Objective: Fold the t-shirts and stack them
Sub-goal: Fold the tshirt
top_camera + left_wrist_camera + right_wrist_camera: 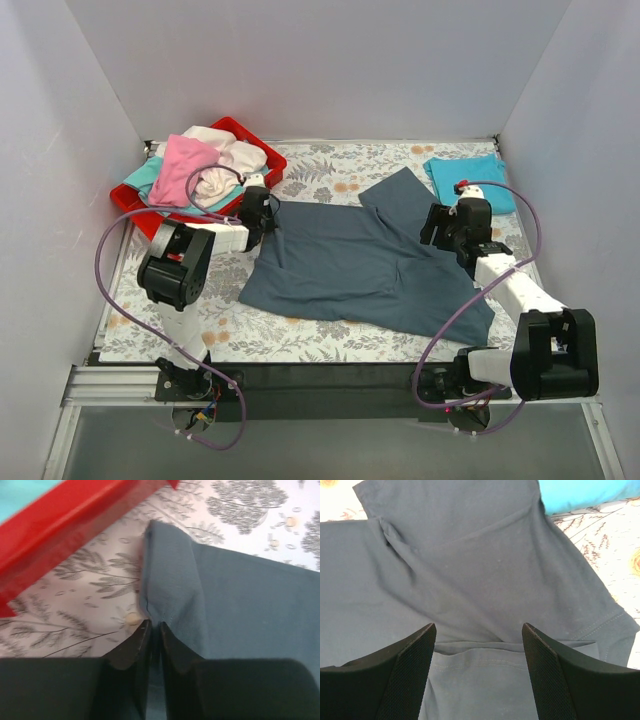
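Fingers pressed almost together, the left gripper pinches a raised fold at the corner of the slate grey-blue t-shirt, just beside the red tray at the far left corner of the floral table cover. The shirt lies spread across the cover's middle. The right gripper hangs over the shirt's right side, jaws spread wide and holding nothing. A turquoise t-shirt lies at the far right corner, while a pink t-shirt and a cream-white t-shirt are heaped in the tray.
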